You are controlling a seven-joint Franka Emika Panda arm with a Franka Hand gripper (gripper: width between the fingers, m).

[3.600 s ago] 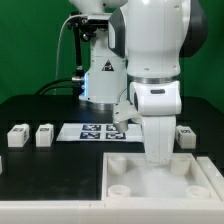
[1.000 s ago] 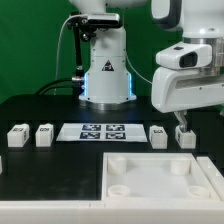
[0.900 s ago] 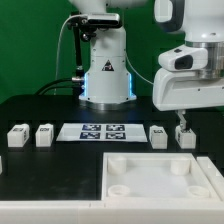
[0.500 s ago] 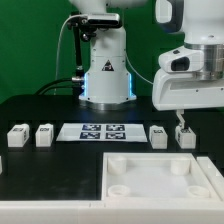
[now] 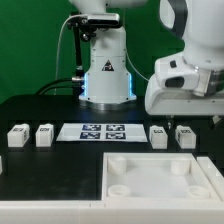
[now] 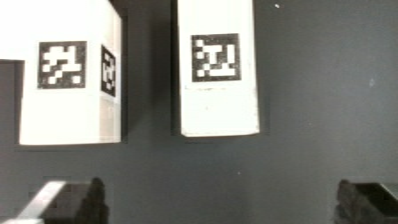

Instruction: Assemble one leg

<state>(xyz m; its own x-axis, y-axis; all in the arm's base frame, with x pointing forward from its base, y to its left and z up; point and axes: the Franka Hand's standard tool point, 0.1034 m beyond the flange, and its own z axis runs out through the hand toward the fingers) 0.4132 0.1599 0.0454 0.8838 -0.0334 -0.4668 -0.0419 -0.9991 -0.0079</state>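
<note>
The tool (image 6: 219, 200) is released: its two dark fingertips (image 6: 71, 198) stand wide apart, with only bare table (image 6: 214, 165) between them, and they touch no part

Straight ahead of the gap, just beyond the fingertips, lies a leg (image 6: 219, 75). It is a long white block lying flat with its square tag facing the wrist camera, and its near end stops short of the line between the fingertips. A second leg (image 6: 71, 85) lies just beside it and parallel to it, with a narrow strip of table between them. It sits ahead of one fingertip rather than ahead of the gap. It shows a tag on its upper face and dark marks on the side face turned toward the first leg

In the exterior view the arm (image 5: 190, 80) hangs over the end of the table at the exterior view's right, and this pair of legs sits on the table below it. Which of the two is the one centred under the tool cannot be told from that view. The marker board (image 5: 100, 131) lies flat off to the side of the tool. Beyond it, well apart from the tool, stand a third leg (image 5: 44, 134) and a fourth leg (image 5: 17, 137), side by side. The tray (image 5: 145, 157) lies on the table near the tool, apart from the pair of legs
</note>
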